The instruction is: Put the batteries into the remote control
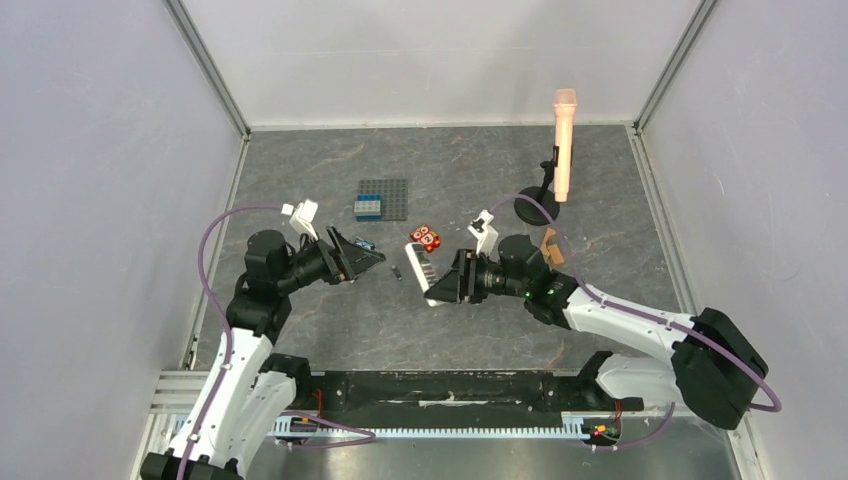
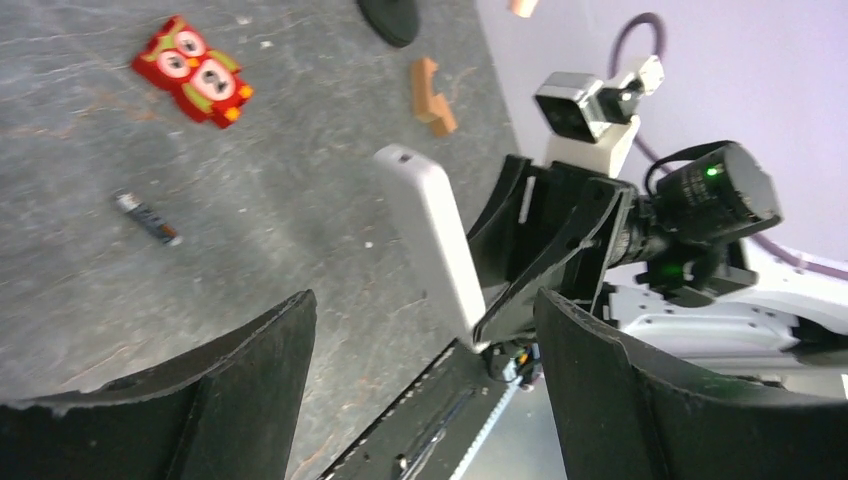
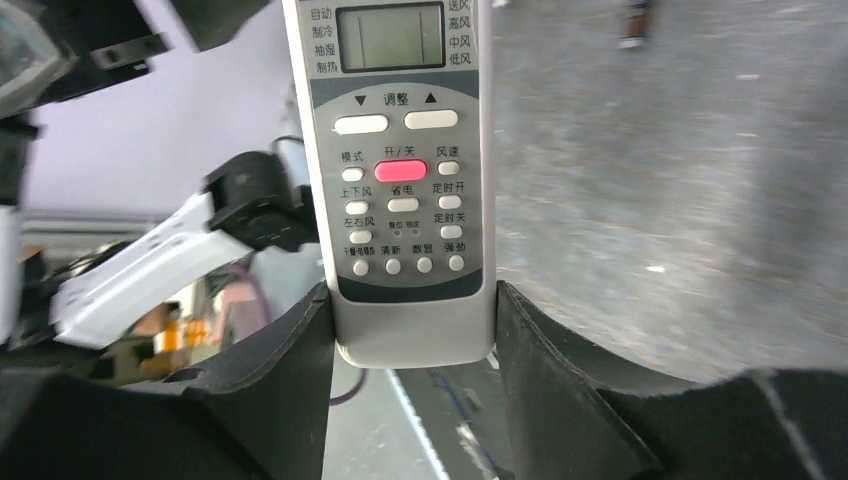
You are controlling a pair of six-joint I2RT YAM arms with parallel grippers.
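My right gripper (image 1: 447, 284) (image 3: 412, 292) is shut on the lower end of the white remote control (image 3: 400, 150) and holds it above the table. Its screen and buttons face the right wrist camera. The remote also shows in the top view (image 1: 420, 264), and its plain back shows in the left wrist view (image 2: 432, 235). One dark battery (image 1: 397, 271) (image 2: 147, 217) lies on the table between the two grippers. The other battery is not in view. My left gripper (image 1: 372, 260) (image 2: 420, 305) is open and empty, pointing at the remote from the left.
A red owl toy (image 1: 425, 237) (image 2: 193, 72) lies just behind the remote. A grey stud plate (image 1: 392, 195) with a blue brick (image 1: 368, 208) sits further back. A pink microphone (image 1: 564, 145) on a black stand (image 1: 538, 207) and brown wooden pieces (image 1: 549, 246) (image 2: 431, 97) are at the right.
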